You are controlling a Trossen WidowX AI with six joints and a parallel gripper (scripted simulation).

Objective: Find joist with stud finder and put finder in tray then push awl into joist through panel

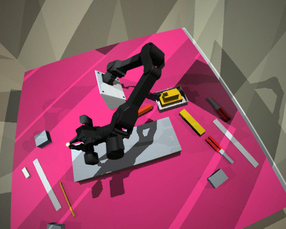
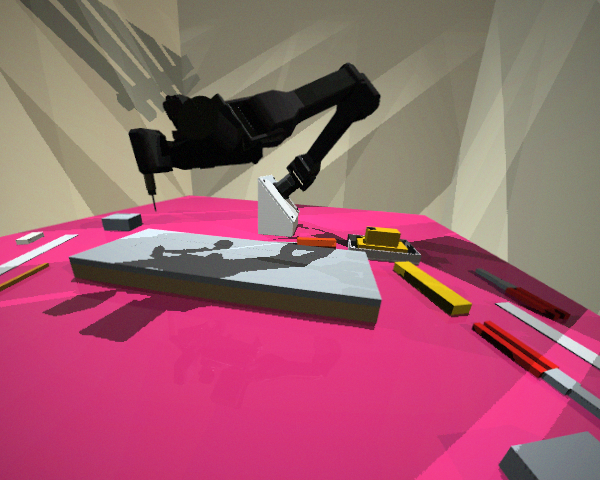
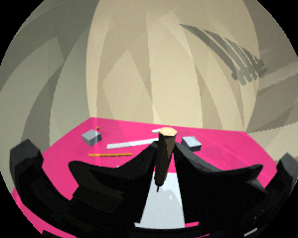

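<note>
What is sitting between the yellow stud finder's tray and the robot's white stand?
An orange-handled screwdriver lies on the pink table between the tray and the white stand; the top view shows it best.

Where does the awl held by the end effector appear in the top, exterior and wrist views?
Top: awl, left of centre, a pale handle end at the floor panel's left corner.
Exterior: upper left, its tip pointing down, well above the table.
Wrist: centre, upright between the dark fingers.
Shared landmark: the small grey block.
</note>
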